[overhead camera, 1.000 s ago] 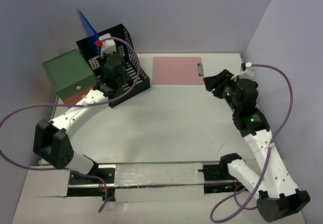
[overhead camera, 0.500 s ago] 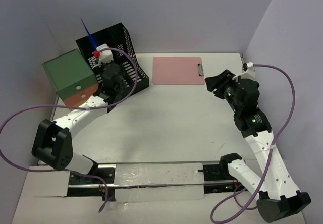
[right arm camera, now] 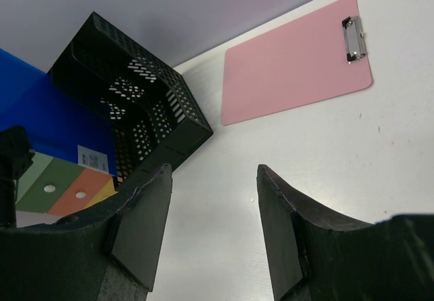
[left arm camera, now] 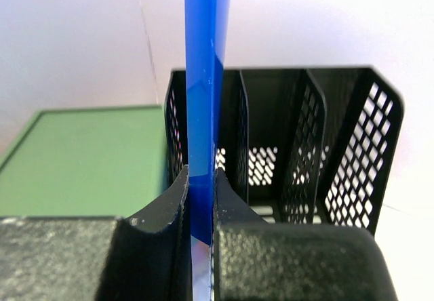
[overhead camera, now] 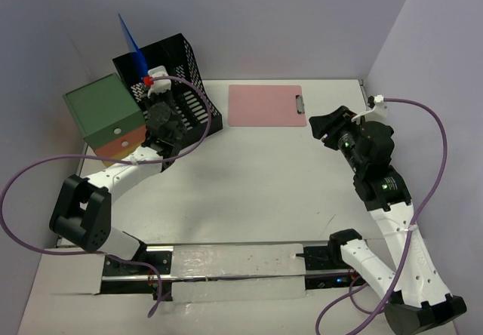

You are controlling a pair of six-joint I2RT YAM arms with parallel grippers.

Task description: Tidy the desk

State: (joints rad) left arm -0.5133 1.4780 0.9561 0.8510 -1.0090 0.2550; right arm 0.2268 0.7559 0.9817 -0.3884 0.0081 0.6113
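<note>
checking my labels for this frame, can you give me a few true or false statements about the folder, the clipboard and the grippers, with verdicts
1. The left gripper is shut on the blue folder. True.
2. The pink clipboard stands in the black file rack. False: it lies flat on the desk, to the right of the rack.
3. The right gripper is open and holds nothing. True.
4. The green drawer box sits to the right of the clipboard. False: it is at the far left, beside the rack.
</note>
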